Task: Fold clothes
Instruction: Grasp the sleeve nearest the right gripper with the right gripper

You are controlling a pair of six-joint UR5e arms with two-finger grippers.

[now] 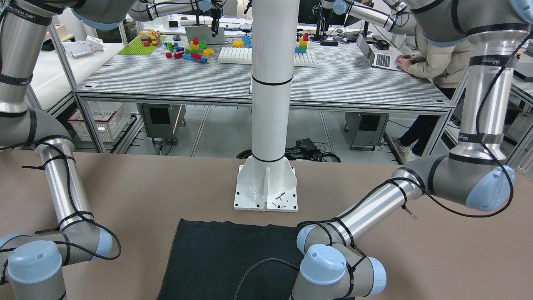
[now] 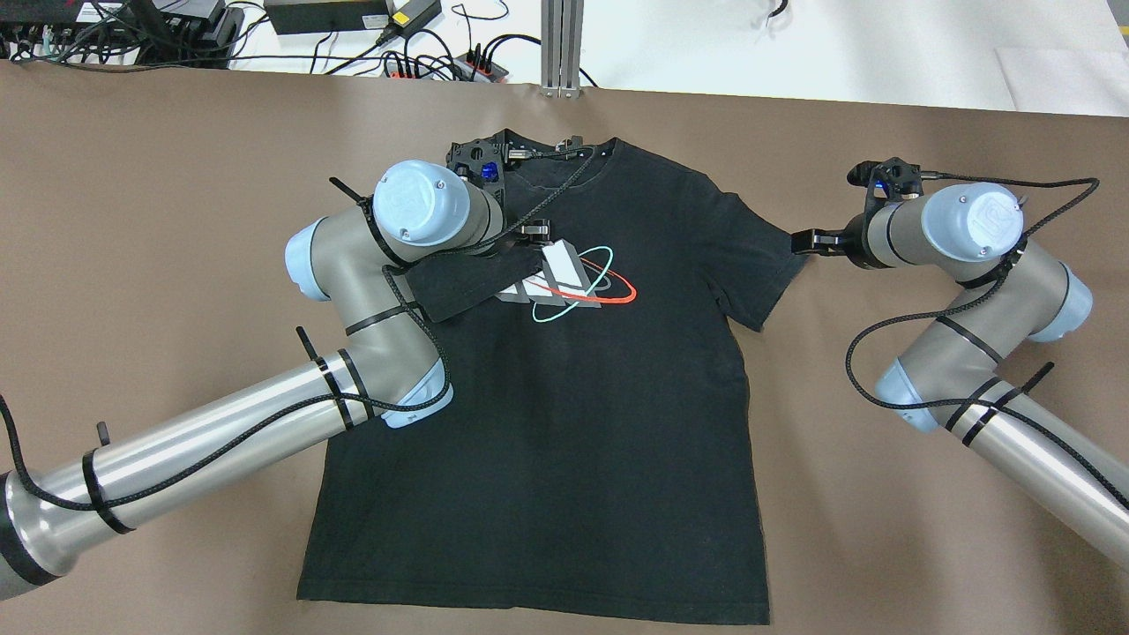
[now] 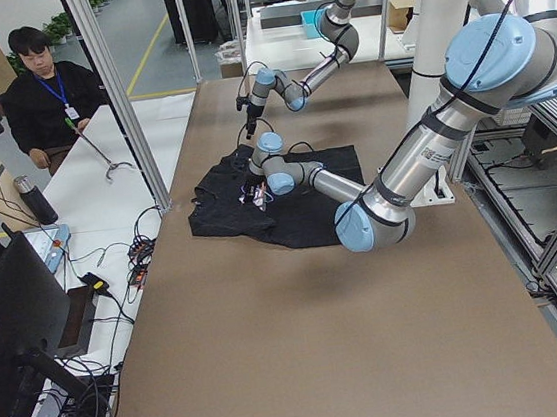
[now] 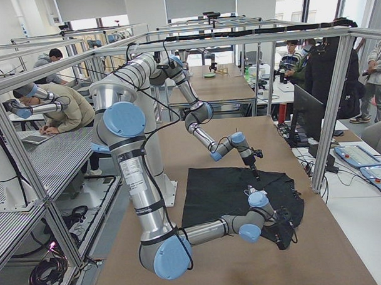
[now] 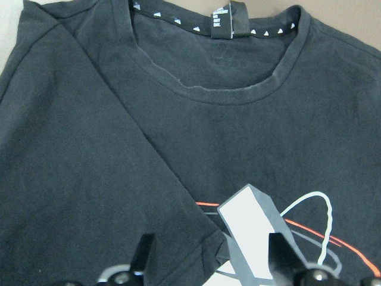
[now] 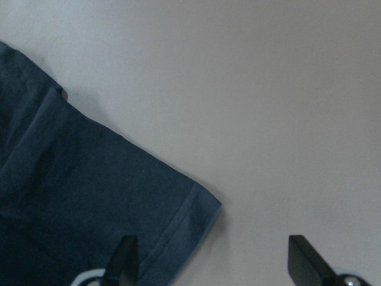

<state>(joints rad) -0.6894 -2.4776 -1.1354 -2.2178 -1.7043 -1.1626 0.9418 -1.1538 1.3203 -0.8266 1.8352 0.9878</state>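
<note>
The clothes are a black T-shirt with a white, teal and red chest print, lying face up on the brown table, collar at the far side. Its left sleeve is folded inward over the chest. My left gripper hovers above that folded sleeve's hem, open, with the hem and print between its fingertips in the left wrist view. My right gripper stands open at the outer edge of the flat right sleeve. The right wrist view has the sleeve corner about midway between the fingertips, a little ahead of them.
The white pillar base is bolted to the table just beyond the shirt's hem on the robot's side. Cables and power strips lie past the far edge. People sit at neighbouring tables.
</note>
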